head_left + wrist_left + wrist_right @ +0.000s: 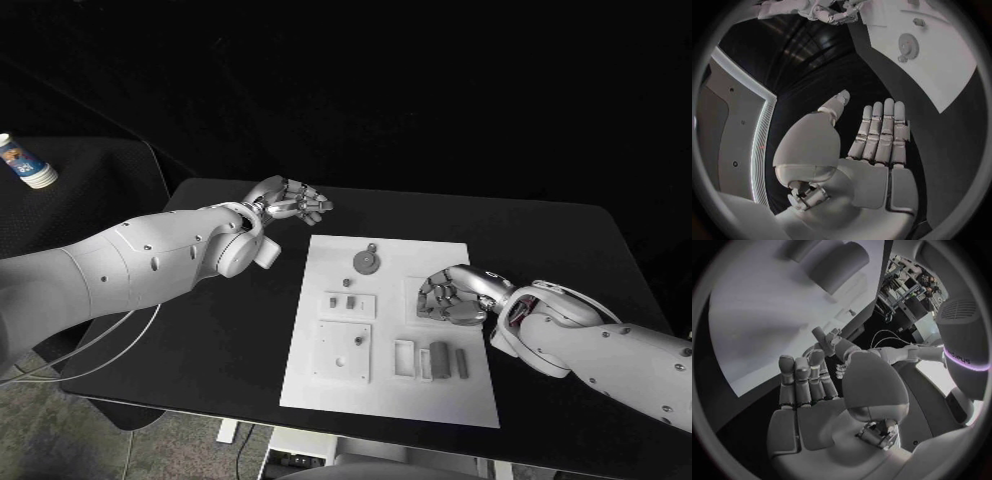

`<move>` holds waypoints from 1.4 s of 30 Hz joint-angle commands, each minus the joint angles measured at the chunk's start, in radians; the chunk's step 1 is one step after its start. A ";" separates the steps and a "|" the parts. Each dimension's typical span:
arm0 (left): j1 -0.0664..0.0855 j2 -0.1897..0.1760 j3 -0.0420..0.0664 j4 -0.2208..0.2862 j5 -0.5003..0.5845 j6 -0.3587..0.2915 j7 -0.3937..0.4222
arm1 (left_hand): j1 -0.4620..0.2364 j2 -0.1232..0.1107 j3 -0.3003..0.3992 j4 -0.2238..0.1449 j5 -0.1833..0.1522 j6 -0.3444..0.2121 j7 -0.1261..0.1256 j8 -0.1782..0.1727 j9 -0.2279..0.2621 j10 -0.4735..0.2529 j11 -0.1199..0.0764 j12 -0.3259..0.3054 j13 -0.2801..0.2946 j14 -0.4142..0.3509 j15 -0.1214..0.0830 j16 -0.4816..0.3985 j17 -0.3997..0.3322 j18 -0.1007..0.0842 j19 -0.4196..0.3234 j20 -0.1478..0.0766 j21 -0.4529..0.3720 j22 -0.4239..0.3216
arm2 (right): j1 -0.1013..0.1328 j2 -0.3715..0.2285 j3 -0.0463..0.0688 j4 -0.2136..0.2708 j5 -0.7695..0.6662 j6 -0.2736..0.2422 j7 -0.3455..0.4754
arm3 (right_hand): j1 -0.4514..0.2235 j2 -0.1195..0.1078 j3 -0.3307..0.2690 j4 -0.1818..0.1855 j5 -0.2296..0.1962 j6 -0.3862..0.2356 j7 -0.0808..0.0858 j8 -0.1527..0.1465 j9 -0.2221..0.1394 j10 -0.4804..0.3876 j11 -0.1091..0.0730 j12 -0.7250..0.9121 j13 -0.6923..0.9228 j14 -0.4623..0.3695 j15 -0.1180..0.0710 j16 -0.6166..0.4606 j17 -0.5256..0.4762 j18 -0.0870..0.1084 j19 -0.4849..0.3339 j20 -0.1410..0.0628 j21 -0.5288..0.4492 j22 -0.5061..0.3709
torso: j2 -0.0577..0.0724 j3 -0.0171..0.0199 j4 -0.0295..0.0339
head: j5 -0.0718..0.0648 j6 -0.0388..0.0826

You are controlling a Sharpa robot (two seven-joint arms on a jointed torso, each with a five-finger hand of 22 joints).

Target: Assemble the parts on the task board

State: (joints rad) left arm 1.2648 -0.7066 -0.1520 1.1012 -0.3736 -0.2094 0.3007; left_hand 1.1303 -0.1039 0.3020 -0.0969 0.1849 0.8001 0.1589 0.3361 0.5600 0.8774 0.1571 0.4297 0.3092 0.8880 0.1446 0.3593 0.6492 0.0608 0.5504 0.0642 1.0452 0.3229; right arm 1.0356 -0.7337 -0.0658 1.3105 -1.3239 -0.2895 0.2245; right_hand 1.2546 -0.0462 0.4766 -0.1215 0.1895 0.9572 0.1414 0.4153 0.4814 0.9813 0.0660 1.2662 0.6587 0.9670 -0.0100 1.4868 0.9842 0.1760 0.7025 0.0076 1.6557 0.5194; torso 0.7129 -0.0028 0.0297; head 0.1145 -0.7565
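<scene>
Two hands are hovering, and only the left seems to be holding nothing: the left hand (293, 200) is resting off the board (447, 395) at its eleven o'clock corner, fingers straight and together in its wrist view, while the right hand (453, 295) is curling loosely over the board's three o'clock edge. Several grey parts (441, 360) are lying at the board's five o'clock, a round gear (368, 261) near twelve. I judge a small grey part is already picked by the right hand; the next move calls for carrying it across the board. Whatever sits beneath the right palm is hidden.

no text, label or number can be read anywhere on the board.
</scene>
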 commanded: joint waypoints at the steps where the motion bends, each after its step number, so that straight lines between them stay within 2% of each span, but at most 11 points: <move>1: 0.001 0.000 0.001 0.002 -0.001 0.009 0.009 | 0.000 0.013 -0.002 0.001 0.000 0.010 0.000 0.004 0.002 -0.001 0.001 -0.007 0.001 0.005 0.000 -0.006 -0.001 -0.017 -0.006 -0.001 -0.006 0.001 | 0.000 0.000 0.001 0.012 0.013 -0.015 0.020 | 0.003 0.003 0.007 0.000 -0.001 0.020 0.006 0.005 0.005 0.005 -0.002 -0.003 -0.002 0.007 0.000 0.000 -0.001 0.018 0.010 0.000 0.126 0.002 | 0.000 -0.0004 0.0004 | 0.001 0.000; 12: 0.001 0.000 0.001 0.003 -0.001 0.008 0.010 | 0.000 0.013 -0.002 0.001 0.000 0.010 0.000 0.004 0.002 -0.001 0.001 -0.007 0.001 0.005 0.000 -0.006 -0.001 -0.017 -0.006 -0.001 -0.006 0.001 | -0.001 0.025 0.001 0.081 0.016 -0.019 0.026 | 0.005 0.001 0.010 0.000 -0.001 0.020 0.006 0.004 0.005 0.005 -0.002 -0.005 -0.003 0.007 0.000 -0.001 -0.002 0.018 0.011 0.000 0.126 0.002 | 0.000 -0.0007 0.0005 | 0.019 -0.005; 18: 0.001 0.001 0.001 0.004 -0.001 0.008 0.011 | 0.000 0.013 -0.002 0.001 0.000 0.010 0.000 0.004 0.002 -0.001 0.001 -0.007 0.001 0.005 0.000 -0.006 -0.001 -0.017 -0.006 -0.001 -0.006 0.001 | -0.001 0.066 0.001 0.095 0.015 -0.012 0.026 | 0.005 0.000 0.012 0.000 -0.001 0.019 0.006 0.003 0.005 0.005 -0.002 -0.005 -0.003 0.007 0.000 -0.001 -0.002 0.018 0.011 0.000 0.126 0.002 | -0.001 -0.0019 -0.0001 | 0.030 -0.009; 23: 0.001 0.003 0.001 0.004 -0.001 0.008 0.010 | 0.000 0.013 -0.002 0.001 0.000 0.010 0.000 0.004 0.002 -0.001 0.001 -0.007 0.001 0.005 0.000 -0.006 -0.001 -0.017 -0.006 -0.001 -0.006 0.001 | -0.001 0.113 0.001 0.091 0.003 -0.002 0.025 | 0.005 0.000 0.012 0.000 -0.001 0.019 0.006 0.003 0.005 0.005 -0.002 -0.005 -0.003 0.007 0.000 -0.002 -0.002 0.018 0.011 0.000 0.126 0.002 | -0.001 -0.0032 -0.0001 | 0.032 -0.009; 26: 0.001 0.003 0.001 0.006 -0.001 0.008 0.010 | 0.000 0.013 -0.002 0.001 0.000 0.010 0.000 0.004 0.002 -0.001 0.001 -0.007 0.001 0.005 0.000 -0.007 -0.001 -0.017 -0.006 -0.001 -0.006 0.001 | -0.001 0.140 -0.001 0.077 -0.008 -0.001 0.027 | 0.005 0.000 0.013 0.000 -0.001 0.019 0.006 0.003 0.005 0.005 -0.002 -0.005 -0.003 0.007 0.000 -0.002 -0.002 0.018 0.011 0.000 0.126 0.002 | -0.001 -0.0041 0.0015 | 0.028 -0.010; 29: 0.001 0.005 0.001 0.005 -0.001 0.008 0.009 | 0.000 0.013 -0.002 0.001 0.000 0.010 0.000 0.004 0.002 -0.001 0.001 -0.008 0.001 0.005 0.000 -0.007 -0.001 -0.017 -0.006 -0.001 -0.006 0.001 | -0.002 0.170 -0.014 0.062 -0.016 0.002 0.028 | 0.005 0.000 0.013 0.000 -0.001 0.019 0.006 0.003 0.004 0.005 -0.002 -0.006 -0.003 0.007 0.000 -0.002 -0.002 0.018 0.011 0.000 0.126 0.002 | 0.000 -0.0047 0.0024 | 0.030 -0.012; 35: 0.001 0.007 0.001 0.006 -0.001 0.008 0.009 | 0.000 0.013 -0.002 0.001 0.000 0.010 0.000 0.004 0.002 -0.001 0.001 -0.008 0.001 0.005 0.000 -0.007 -0.001 -0.017 -0.006 -0.001 -0.006 0.002 | -0.014 0.208 -0.025 0.044 -0.032 0.008 0.029 | 0.004 -0.001 0.014 0.001 -0.001 0.019 0.006 0.002 0.004 0.005 -0.002 -0.006 -0.004 0.007 0.000 -0.002 -0.002 0.018 0.012 0.000 0.126 0.002 | -0.001 -0.0039 0.0026 | 0.039 -0.015; 42: 0.002 0.007 0.001 0.007 -0.001 0.008 0.009 | 0.000 0.013 -0.002 0.001 0.000 0.010 0.000 0.004 0.002 -0.001 0.001 -0.008 0.001 0.005 0.000 -0.007 -0.001 -0.017 -0.006 -0.001 -0.006 0.002 | -0.014 0.227 -0.042 0.027 -0.062 0.012 0.015 | 0.004 -0.001 0.015 0.001 -0.001 0.019 0.006 0.002 0.004 0.005 -0.002 -0.006 -0.004 0.007 0.000 -0.002 -0.002 0.018 0.012 0.001 0.126 0.002 | 0.000 -0.0034 0.0011 | 0.044 -0.020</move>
State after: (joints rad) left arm 1.2649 -0.7016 -0.1519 1.1048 -0.3737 -0.2095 0.3008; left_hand 1.1303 -0.1039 0.3020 -0.0970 0.1849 0.8001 0.1589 0.3361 0.5600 0.8773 0.1571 0.4250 0.3089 0.8880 0.1447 0.3555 0.6494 0.0608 0.5505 0.0642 1.0452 0.3235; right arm 1.0220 -0.5092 -0.1070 1.3381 -1.3499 -0.2954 0.2403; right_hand 1.2545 -0.0467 0.4848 -0.1185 0.1843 0.9572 0.1414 0.4116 0.4814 0.9814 0.0661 1.2662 0.6559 0.9684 -0.0081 1.4868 0.9833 0.1765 0.7078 0.0061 1.6556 0.5205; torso 0.7125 -0.0062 0.0316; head 0.1562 -0.7749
